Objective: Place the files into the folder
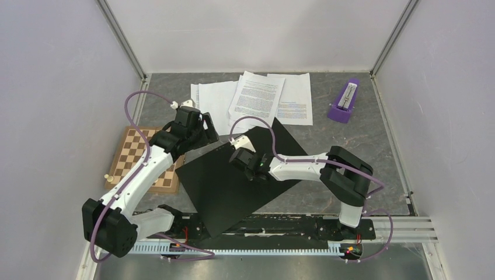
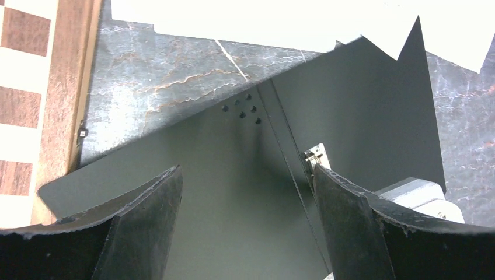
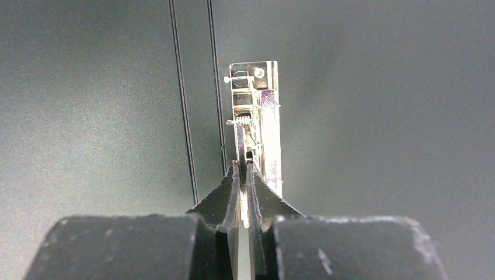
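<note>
Black inner face of open folder (image 1: 227, 192) lies flat at counter (image 1: 350, 151) centre, turned diagonal. Top view: files (image 1: 257, 96) fanned along far edge, folder's far corner reaching them; chessboard (image 1: 140, 157) at left; purple metronome (image 1: 345, 100) far right. Right wrist view resolves metal clip (image 3: 257, 116) on spine, right gripper (image 3: 245, 169) pinched closed on its near end. Left wrist view: left gripper (image 2: 246, 175) spread wide above folder near spine, clip just beside one finger.
</note>
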